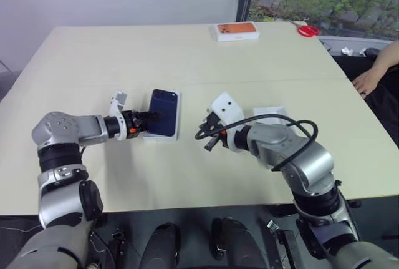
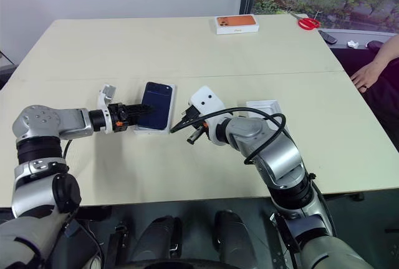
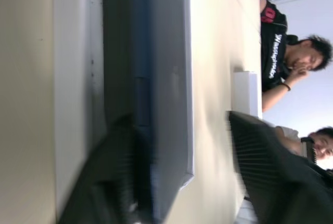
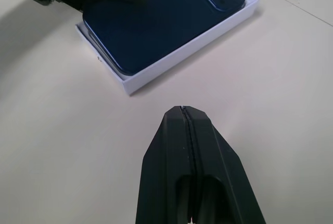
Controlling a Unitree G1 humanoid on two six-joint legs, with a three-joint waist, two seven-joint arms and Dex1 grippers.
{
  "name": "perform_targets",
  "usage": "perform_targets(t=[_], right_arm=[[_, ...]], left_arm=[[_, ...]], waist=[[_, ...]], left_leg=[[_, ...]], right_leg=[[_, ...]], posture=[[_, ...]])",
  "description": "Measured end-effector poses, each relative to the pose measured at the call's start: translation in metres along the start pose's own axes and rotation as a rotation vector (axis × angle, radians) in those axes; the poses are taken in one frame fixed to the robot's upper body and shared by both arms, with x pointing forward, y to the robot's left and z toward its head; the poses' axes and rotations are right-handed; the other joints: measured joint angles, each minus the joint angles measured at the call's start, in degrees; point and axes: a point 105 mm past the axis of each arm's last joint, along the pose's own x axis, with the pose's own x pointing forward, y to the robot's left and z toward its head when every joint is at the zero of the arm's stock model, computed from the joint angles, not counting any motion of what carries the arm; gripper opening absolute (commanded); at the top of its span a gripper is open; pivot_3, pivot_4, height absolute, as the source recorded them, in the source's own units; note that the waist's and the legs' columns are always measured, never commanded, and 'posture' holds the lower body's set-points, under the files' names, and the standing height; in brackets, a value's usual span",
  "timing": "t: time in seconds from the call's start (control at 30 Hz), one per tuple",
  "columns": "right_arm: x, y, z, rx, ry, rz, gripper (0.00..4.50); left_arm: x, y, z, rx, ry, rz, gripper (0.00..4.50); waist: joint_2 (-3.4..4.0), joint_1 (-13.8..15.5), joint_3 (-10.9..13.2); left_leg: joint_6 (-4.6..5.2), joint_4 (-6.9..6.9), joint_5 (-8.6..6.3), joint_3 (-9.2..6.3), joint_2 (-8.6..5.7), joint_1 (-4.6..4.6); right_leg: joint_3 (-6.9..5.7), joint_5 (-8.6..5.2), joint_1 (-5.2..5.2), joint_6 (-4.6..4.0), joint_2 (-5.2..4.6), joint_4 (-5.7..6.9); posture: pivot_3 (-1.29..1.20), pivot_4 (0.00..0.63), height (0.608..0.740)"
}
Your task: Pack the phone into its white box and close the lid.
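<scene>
Right gripper (image 4: 190, 130), clenched empty, hovers at center frame over the counter (image 1: 187, 57); left gripper (image 1: 149, 119), fingers spread, flanks the phone (image 1: 164, 112) lying in the white box (image 4: 177, 60), left of center.

The phone (image 4: 161, 24) was dark navy blue with a glossy back, and it lay in a white box (image 4: 171, 60). The table (image 1: 187, 50) was pale cream. Both the left gripper (image 1: 144, 119) and the right gripper (image 4: 187, 130) were black. A second box (image 1: 236, 30) at the far edge was white with an orange picture on top. The scissors (image 1: 307, 30) beside it had red handles. A flat white piece (image 2: 263, 107) lay on the table.
</scene>
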Motion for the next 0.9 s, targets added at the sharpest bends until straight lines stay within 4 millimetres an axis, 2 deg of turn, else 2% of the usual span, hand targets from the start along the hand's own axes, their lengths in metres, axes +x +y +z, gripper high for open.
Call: perform_targets(t=[0.23,0.47,0.53,0.63,0.73,0.83,0.9], right_arm=[[0.000,0.002,0.000,0.001,-0.001,0.009,0.00],[0.002,0.006,0.000,-0.004,-0.001,0.028,0.00],[0.002,0.006,0.001,-0.006,-0.006,0.028,0.00],[0.002,0.006,0.003,-0.010,-0.016,0.028,0.00],[0.003,0.005,0.003,-0.010,-0.021,0.022,0.00],[0.005,0.002,0.002,0.004,-0.021,0.007,0.00],[0.009,-0.001,-0.001,0.028,-0.010,-0.008,0.00]], left_arm=[[-0.022,-0.005,0.010,0.095,-0.003,0.053,4.17],[-0.051,-0.021,0.018,0.263,-0.006,0.067,4.17],[-0.060,-0.018,0.025,0.320,-0.039,0.110,4.17],[-0.067,-0.009,0.046,0.445,-0.158,0.196,4.17],[-0.074,-0.003,0.072,0.649,-0.367,0.286,3.33],[-0.074,0.005,0.075,0.748,-0.397,0.352,1.89],[-0.066,0.015,0.067,0.801,-0.342,0.397,0.82]], waist=[[0.00,0.0,0.0],[0.01,0.0,0.0],[0.02,0.0,0.0],[0.02,0.1,0.0],[0.01,0.3,0.0],[0.01,0.3,0.0],[0.02,0.3,0.0]], left_leg=[[0.00,-0.01,0.00,0.00,0.06,0.01],[0.00,-0.01,0.00,0.01,0.02,0.01],[0.00,-0.01,0.00,0.01,0.04,0.03],[0.00,-0.01,0.00,0.01,0.06,0.02],[0.00,-0.01,0.00,0.03,0.05,-0.01],[0.00,0.00,0.00,0.06,0.02,-0.05],[0.00,0.00,0.00,0.08,0.01,-0.04]], right_leg=[[0.03,-0.01,-0.01,-0.01,0.02,0.00],[0.08,-0.02,0.00,0.01,0.00,-0.02],[0.10,-0.02,0.00,0.00,-0.02,-0.01],[0.09,-0.03,0.00,-0.01,-0.02,-0.02],[0.10,-0.02,0.00,-0.01,-0.09,-0.08],[0.09,-0.02,0.00,-0.01,-0.12,-0.09],[0.09,-0.02,0.00,0.00,-0.14,-0.07]], posture=[[0.00,0.150,0.740],[0.00,0.150,0.740],[0.00,0.150,0.740],[0.00,0.150,0.740],[0.00,0.150,0.740],[0.00,0.150,0.740],[0.00,0.150,0.740]])
